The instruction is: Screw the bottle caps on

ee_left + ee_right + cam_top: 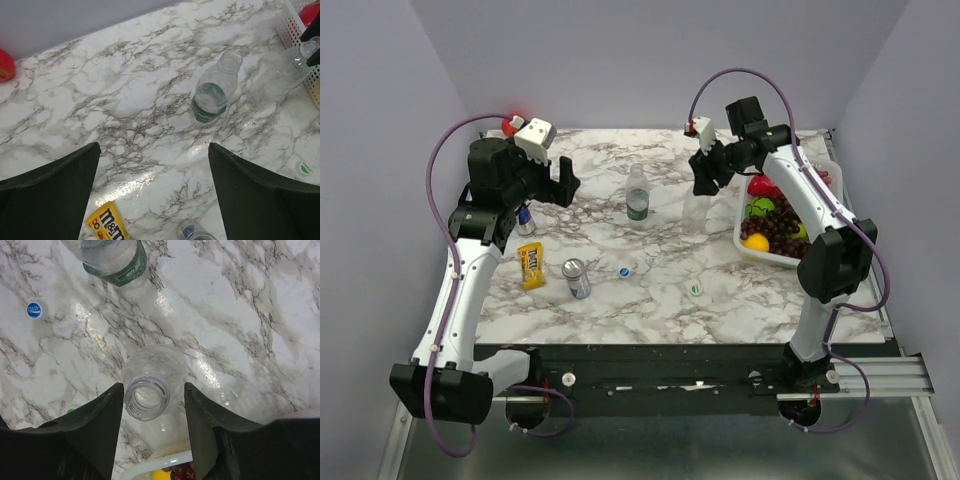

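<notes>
Right end effector (153,385): jaws partly open, straddling open neck of plain clear plastic bottle (150,362); gap shows on one side, so no firm grip. Bottle uncapped, toward right edge of bench (620,310), just beside white plastic basket (760,255) holding fruit (782,225). Clear plastic bottle with dark green label band (637,197), uncapped, upright mid-bench toward far edge. White-and-blue round plastic cap (624,270) and white round plastic cap with green mark (696,288) lie loose, apart, toward middle of near edge. Left end effector (152,150): wide open, empty, raised over left side.
</notes>
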`<state>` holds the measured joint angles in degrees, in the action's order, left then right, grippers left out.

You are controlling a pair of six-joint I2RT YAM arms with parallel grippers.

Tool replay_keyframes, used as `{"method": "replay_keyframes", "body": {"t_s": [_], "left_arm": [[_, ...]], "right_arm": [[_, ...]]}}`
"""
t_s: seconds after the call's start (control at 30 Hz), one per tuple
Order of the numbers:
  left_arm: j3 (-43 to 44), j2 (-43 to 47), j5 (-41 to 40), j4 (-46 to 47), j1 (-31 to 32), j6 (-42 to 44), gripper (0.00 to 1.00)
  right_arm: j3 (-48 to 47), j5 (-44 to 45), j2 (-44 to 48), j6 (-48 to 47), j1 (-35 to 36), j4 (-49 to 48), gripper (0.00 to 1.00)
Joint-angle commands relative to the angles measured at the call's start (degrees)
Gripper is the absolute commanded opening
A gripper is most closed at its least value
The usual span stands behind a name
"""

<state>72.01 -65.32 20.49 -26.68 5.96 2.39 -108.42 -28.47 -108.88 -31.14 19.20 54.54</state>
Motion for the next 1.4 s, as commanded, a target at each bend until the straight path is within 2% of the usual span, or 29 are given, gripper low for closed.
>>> {"method": "replay_keyframes", "body": {"t_s": [0.0, 0.3, 0.37, 0.4, 0.5, 0.63, 0.77, 0.87, 1.0, 1.17, 1.27, 1.37], "left_arm": [[-0.55, -0.60, 2.45, 0.57, -0.59, -1.16, 0.99], [-0.03, -1.30, 0.16, -1.36, -0.16, 3.05, 0.99], [0.24, -1.39, 1.30, -2.41, 0.54, 3.84, 0.99], [0.33, -1.48, 4.44, -3.02, 1.68, 4.54, 0.99], [-1.51, -0.69, 7.53, -3.21, 5.54, 7.09, 0.99], [-4.33, 0.72, 9.30, -1.10, 18.70, 10.79, 0.99], [-5.38, -1.12, 7.29, 0.83, 27.59, 10.54, 0.99], [-6.17, -2.18, 5.10, 4.08, 31.91, 9.65, 0.99], [-7.58, -4.02, 0.79, 9.88, 35.25, 6.75, 0.99], [-18.36, -2.01, 4.03, 29.11, 36.49, 6.30, 0.99], [-17.09, -4.27, 3.85, 29.15, 37.90, 8.24, 0.99], [-16.28, -6.39, 3.94, 28.95, 37.81, 5.70, 0.99]], "right_arm": [[1.46, 1.22, 0.42, -0.24, 0.40, 0.39, 0.56], [1.37, -0.71, 1.74, -1.12, 0.66, 0.74, 0.24], [1.20, -1.06, 2.79, -1.38, 0.57, 1.44, 0.20], [0.93, -1.32, 3.49, -1.73, 0.66, 2.49, 0.17], [0.23, -3.60, 7.71, -3.40, 0.66, 6.25, 0.14], [-5.21, -9.49, 11.14, -5.16, 0.66, 14.61, 0.13], [-7.76, -15.98, 15.01, -7.01, 0.84, 20.50, 0.13], [-8.12, -20.03, 17.82, -7.54, 1.19, 23.15, 0.13], [-8.13, -23.82, 20.46, -7.19, 2.42, 24.73, 0.13], [-4.43, -22.86, 23.63, -6.31, 3.83, 21.74, 0.13], [-6.18, -24.69, 22.93, -5.60, 3.91, 22.88, 0.13], [-6.45, -26.02, 23.10, -4.72, 3.91, 22.80, 0.12]]}}
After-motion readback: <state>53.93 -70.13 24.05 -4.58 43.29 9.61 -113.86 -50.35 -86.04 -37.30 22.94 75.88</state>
